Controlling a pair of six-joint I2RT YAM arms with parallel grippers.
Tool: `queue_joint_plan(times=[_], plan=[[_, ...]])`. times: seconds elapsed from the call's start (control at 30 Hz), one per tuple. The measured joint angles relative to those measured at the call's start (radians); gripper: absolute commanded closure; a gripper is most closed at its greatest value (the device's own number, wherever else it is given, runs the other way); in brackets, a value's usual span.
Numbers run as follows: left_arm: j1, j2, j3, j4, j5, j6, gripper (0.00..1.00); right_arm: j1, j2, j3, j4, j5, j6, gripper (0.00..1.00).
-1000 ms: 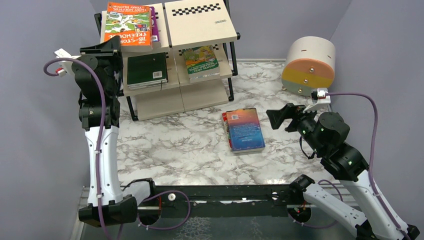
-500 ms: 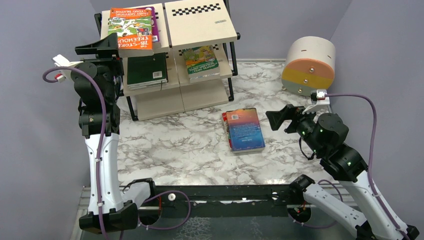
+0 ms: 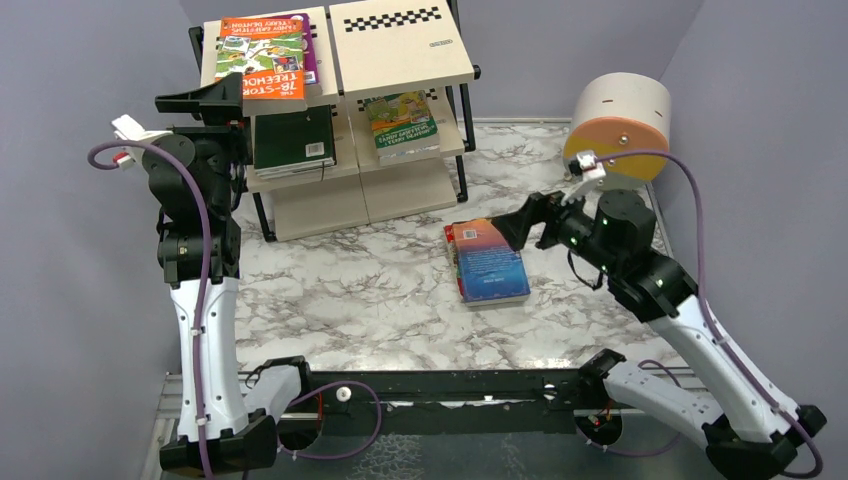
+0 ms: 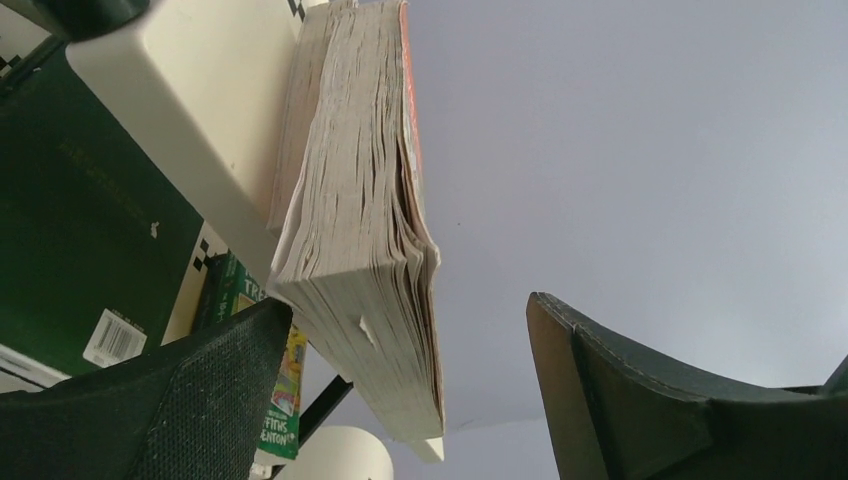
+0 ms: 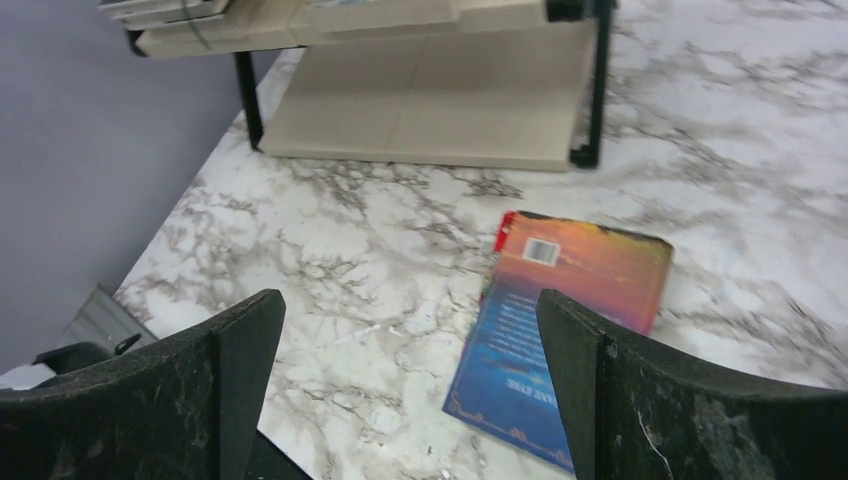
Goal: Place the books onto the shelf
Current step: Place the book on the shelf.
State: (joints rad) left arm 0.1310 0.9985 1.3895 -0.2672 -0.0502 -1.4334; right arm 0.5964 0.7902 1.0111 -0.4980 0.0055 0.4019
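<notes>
Two stacked books are left for you. They lie flat on the marble table (image 3: 340, 290), the top one back cover up, between the shelf (image 3: 400, 50) and the arm bases and well apart from the shelf's feet. Its long axis runs roughly from the shelf toward the bases, a little askew. The orange end with the barcode points at the shelf, the blue end points at you, and the spine is on the left.

Four books are shelved as far as the views show. An orange book (image 3: 262, 55) sits on a purple one (image 3: 310, 55) on the top left board. A dark green book (image 3: 293, 140) and a green cartoon book (image 3: 402, 122) lie side by side on the middle tier. The bottom tier looks bare. By that count the job is mostly done.

The orange book's near end juts past the board edge, so it may want a nudge. Your left gripper (image 4: 407, 305) is up at that overhang. Its jaws are spread either side of the page edge, and daylight shows on one side, so it is not pinching anything.

Your right gripper (image 5: 405, 320) hangs above the top table book's far right corner. Its jaws are spread wide and empty, and the book shows between them in the wrist view. Picking up that book looks like the next step.
</notes>
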Motion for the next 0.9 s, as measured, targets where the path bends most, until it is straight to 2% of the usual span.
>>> queue_joint_plan(times=[0.17, 0.37, 0.57, 0.7, 0.9], plan=[[0.000, -0.032, -0.018, -0.022, 0.019, 0.030, 0.16, 0.000, 0.172, 0.111, 0.074, -0.170, -0.035, 0.05], [0.000, -0.068, -0.002, -0.066, 0.033, 0.101, 0.15, 0.000, 0.291, 0.253, 0.161, -0.293, -0.059, 0.05], [0.000, -0.063, 0.003, -0.056, 0.173, 0.113, 0.17, 0.000, 0.306, 0.269, 0.206, -0.314, -0.067, 0.05], [0.000, -0.055, -0.045, -0.013, 0.280, 0.089, 0.18, 0.000, 0.283, 0.233, 0.213, -0.312, -0.068, 0.05], [0.000, -0.048, -0.047, -0.010, 0.341, 0.082, 0.19, 0.000, 0.251, 0.183, 0.211, -0.306, -0.071, 0.05]])
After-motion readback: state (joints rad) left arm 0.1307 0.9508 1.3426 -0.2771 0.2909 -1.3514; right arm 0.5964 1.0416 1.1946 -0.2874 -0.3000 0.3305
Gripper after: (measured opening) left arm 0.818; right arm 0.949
